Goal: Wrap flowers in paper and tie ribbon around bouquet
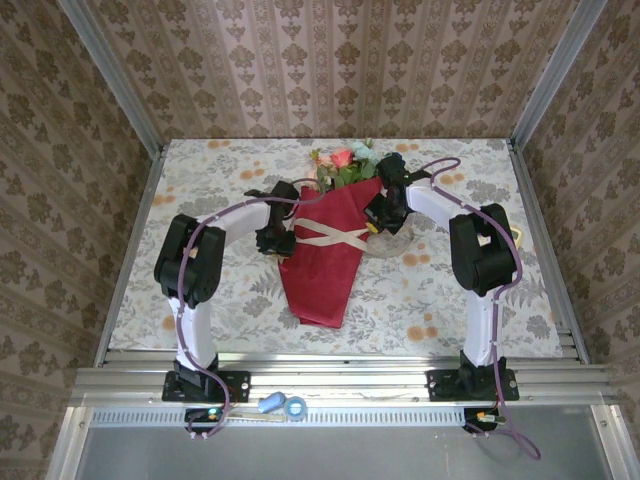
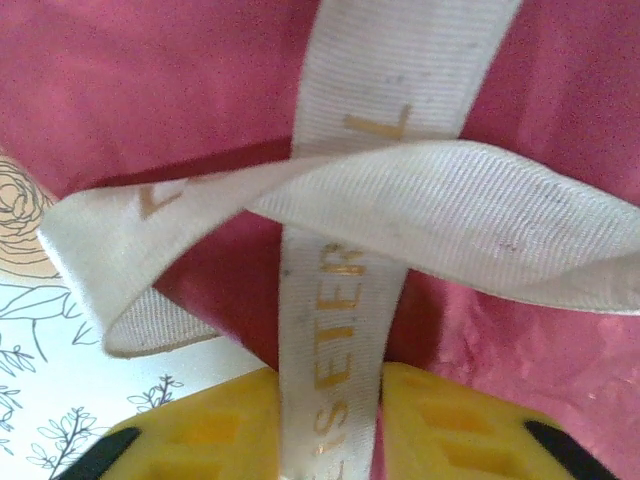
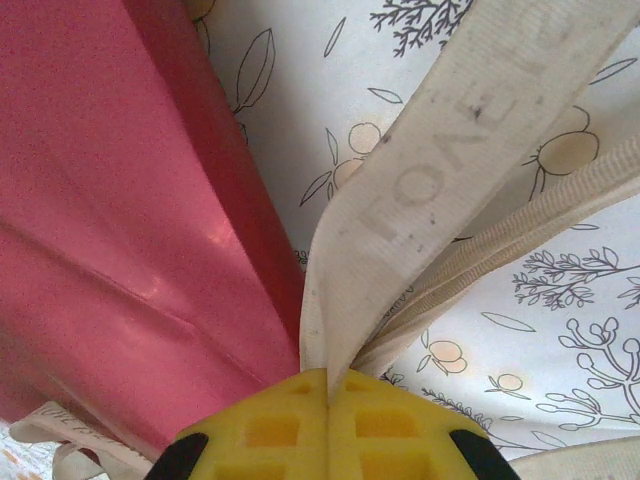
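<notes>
Left claw (image 2: 330, 405): yellow pads part open around one strand of the ribbon (image 2: 440, 190), which runs up between them, its gold lettering facing the wrist camera. Just above the pads a second strand crosses over the first, and one end curls off to the left over the edge of the paper (image 2: 150, 90). Right claw (image 3: 328, 395): pads pressed together, pinching the ribbon where it folds and fans upward. The crimson wrap lies just beside it on the left, and the printed tablecloth (image 3: 560, 330) is behind. From above, the two claws sit on opposite sides of the bouquet (image 1: 322, 270), near its upper half, only the right one holding the ribbon. The cone lies on the table with its narrow tip toward the arm bases and the flowers (image 1: 345, 160) poking out at the far, wide end. The ribbon shows as a flat X across the front of the cone. Progress, as judged: wrapping looks finished, with the sheet rolled into a cone and the stems inside. The ribbon is around it and crossed, but the crossing looks loose. No cinched knot or bow can be made out. Left to do: pull the ends taut, complete the knot, let go.
</notes>
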You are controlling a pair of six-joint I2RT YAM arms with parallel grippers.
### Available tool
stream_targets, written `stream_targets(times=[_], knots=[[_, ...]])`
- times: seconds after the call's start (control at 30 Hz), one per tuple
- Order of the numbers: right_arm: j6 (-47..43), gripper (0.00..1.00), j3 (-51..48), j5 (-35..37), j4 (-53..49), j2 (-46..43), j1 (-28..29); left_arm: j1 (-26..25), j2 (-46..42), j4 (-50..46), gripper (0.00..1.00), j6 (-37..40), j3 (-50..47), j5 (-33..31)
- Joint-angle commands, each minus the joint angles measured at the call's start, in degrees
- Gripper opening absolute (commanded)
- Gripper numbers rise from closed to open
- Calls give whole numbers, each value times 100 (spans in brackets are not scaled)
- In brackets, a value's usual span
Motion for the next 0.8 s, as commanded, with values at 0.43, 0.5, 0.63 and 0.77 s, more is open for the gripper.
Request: stream_targets(times=[0.43,0.5,0.63,0.77], knots=[[-29,0,-62,22,-72,-8,-7,-43,-83,-388,32,179,160,-382],[-32,0,-53,14,-72,-8,-6,-52,-49,-394,31,192,177,-368],[-31,0,-41,-4,-71,4,-7,-73,-16,-421,29,206,222,-401],[-41,0,-44,-13,-62,19,-5,-104,1,-496,27,231,283,-524]])
